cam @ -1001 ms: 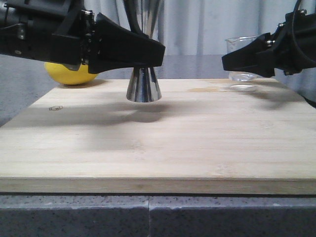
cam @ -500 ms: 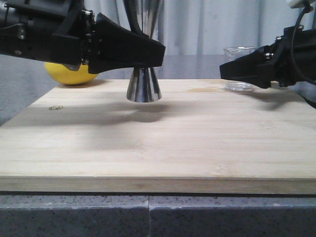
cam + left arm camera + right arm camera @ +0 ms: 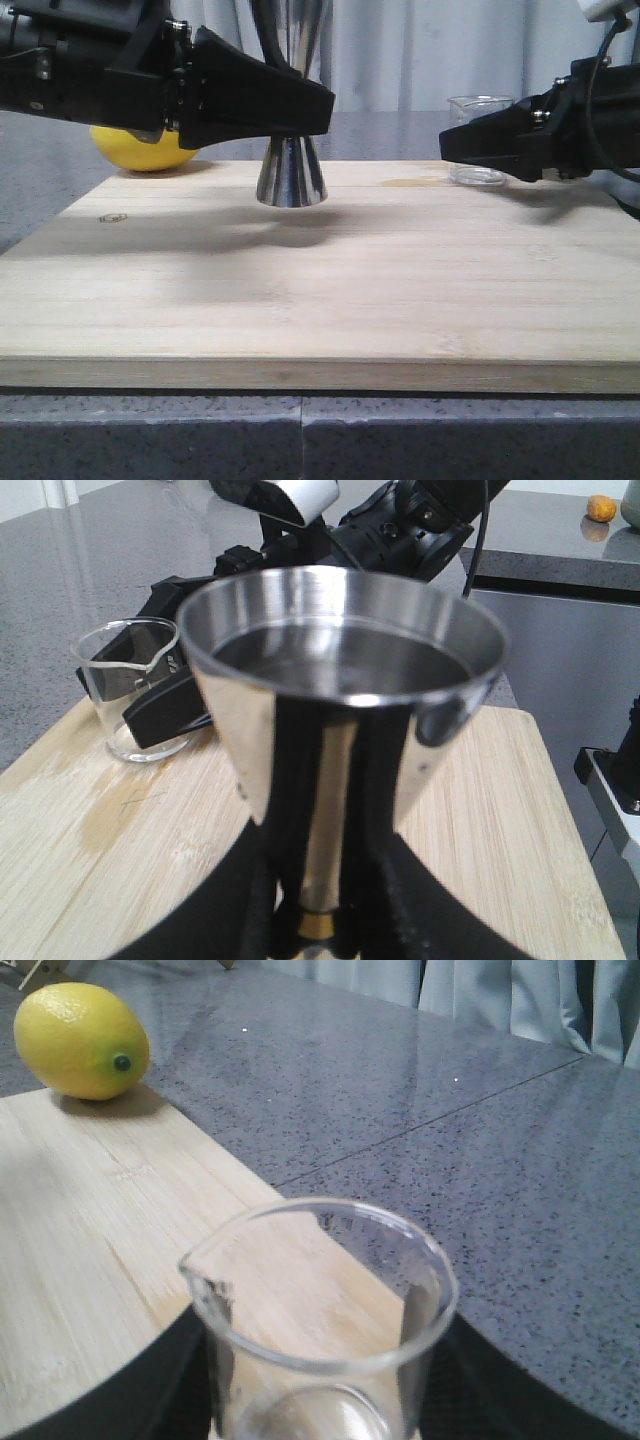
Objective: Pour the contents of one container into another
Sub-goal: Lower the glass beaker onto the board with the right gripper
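Note:
The steel jigger (image 3: 291,178) is held upright above the wooden board (image 3: 320,290), left of centre. My left gripper (image 3: 300,105) is shut on its narrow waist, where the gold band (image 3: 318,923) shows between the black fingers. Its top cup (image 3: 340,670) holds some clear liquid. The glass beaker (image 3: 478,140) is upright at the board's far right, its base down on the wood, pour lip (image 3: 190,1260) facing the jigger. It looks empty. My right gripper (image 3: 470,145) is shut on the beaker (image 3: 320,1330), a dark finger (image 3: 170,1380) pressed on each side.
A yellow lemon (image 3: 140,150) lies on the board's far left corner. A faint damp patch (image 3: 110,815) marks the wood beside the beaker (image 3: 135,685). The board's near half holds nothing.
The right gripper has brought the beaker down from just above the board onto the wood and a little to the left. The left gripper and jigger have stayed still.

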